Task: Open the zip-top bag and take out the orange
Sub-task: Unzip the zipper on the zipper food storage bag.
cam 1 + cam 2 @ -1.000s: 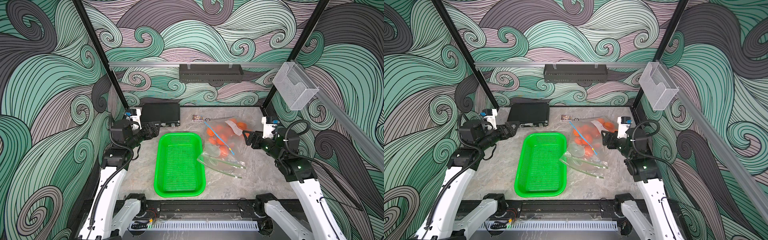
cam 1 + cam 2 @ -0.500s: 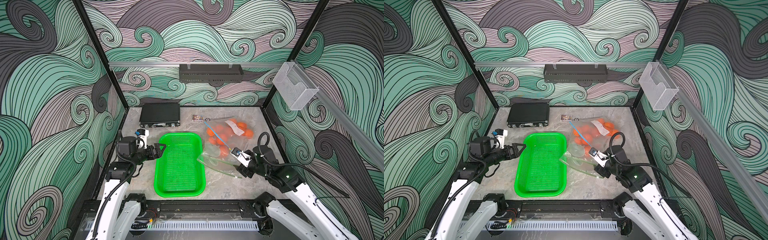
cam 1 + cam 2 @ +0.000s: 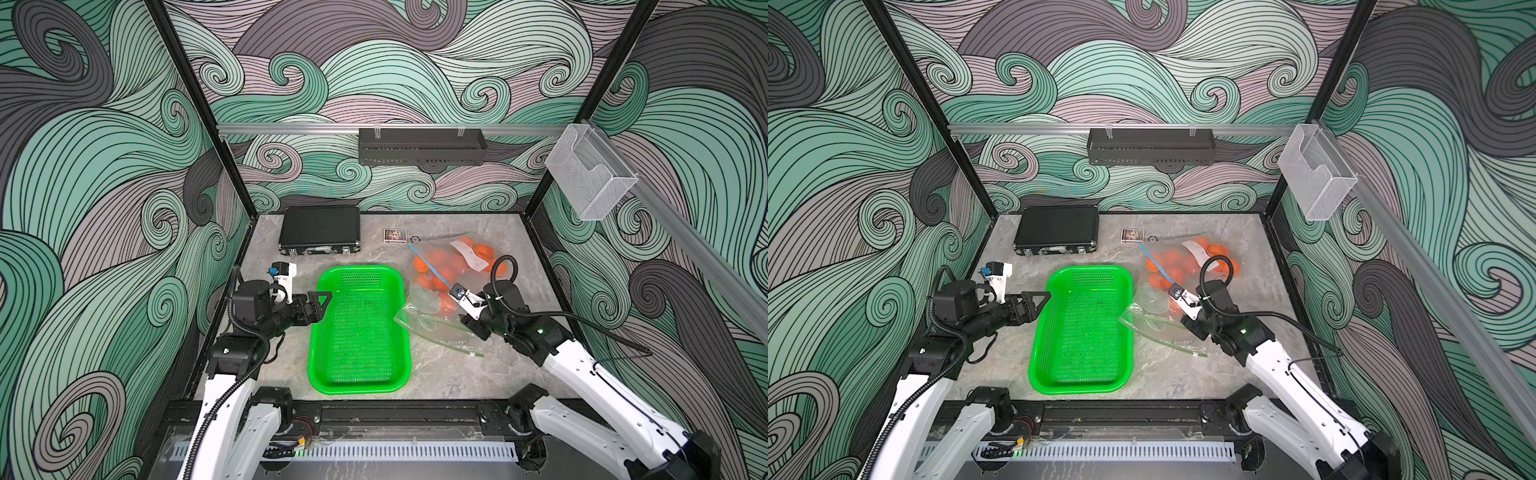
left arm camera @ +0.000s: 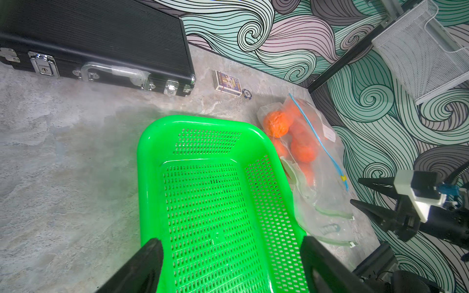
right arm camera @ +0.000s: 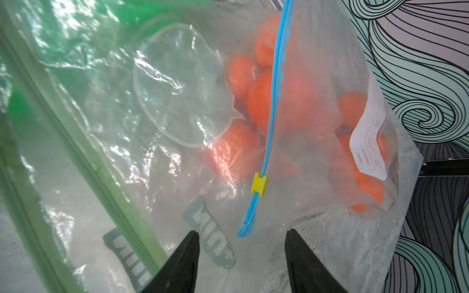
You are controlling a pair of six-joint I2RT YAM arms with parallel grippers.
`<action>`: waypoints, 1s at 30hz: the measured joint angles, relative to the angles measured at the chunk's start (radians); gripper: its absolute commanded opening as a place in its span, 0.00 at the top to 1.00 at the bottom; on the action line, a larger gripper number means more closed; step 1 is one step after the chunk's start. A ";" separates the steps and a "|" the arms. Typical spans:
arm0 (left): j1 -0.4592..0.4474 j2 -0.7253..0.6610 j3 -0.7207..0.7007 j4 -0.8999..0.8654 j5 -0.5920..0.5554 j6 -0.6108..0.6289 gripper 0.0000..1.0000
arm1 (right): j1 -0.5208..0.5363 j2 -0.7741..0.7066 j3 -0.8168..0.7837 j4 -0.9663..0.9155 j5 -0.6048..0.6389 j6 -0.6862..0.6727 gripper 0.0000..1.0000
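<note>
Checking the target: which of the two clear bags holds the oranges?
The blue-zip bag, with the yellow slider; the green-zip bag lies flat and shows no oranges.

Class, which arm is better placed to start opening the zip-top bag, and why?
Likely right. The right pincer faces the end of the blue zip strip, jaws apart near the yellow slider. The left pincer is open over the green basket, away from the zip-top bag.
</note>
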 measured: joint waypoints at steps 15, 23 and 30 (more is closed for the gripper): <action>-0.026 -0.011 -0.006 -0.003 -0.022 0.000 0.14 | 0.000 0.122 -0.027 0.069 0.063 0.082 0.61; -0.040 -0.019 -0.009 -0.005 -0.046 0.008 0.14 | -0.006 0.075 0.005 0.038 0.089 0.122 1.00; -0.046 0.027 0.031 -0.006 -0.045 0.026 0.15 | -0.040 -0.045 0.088 -0.033 -0.026 0.107 1.00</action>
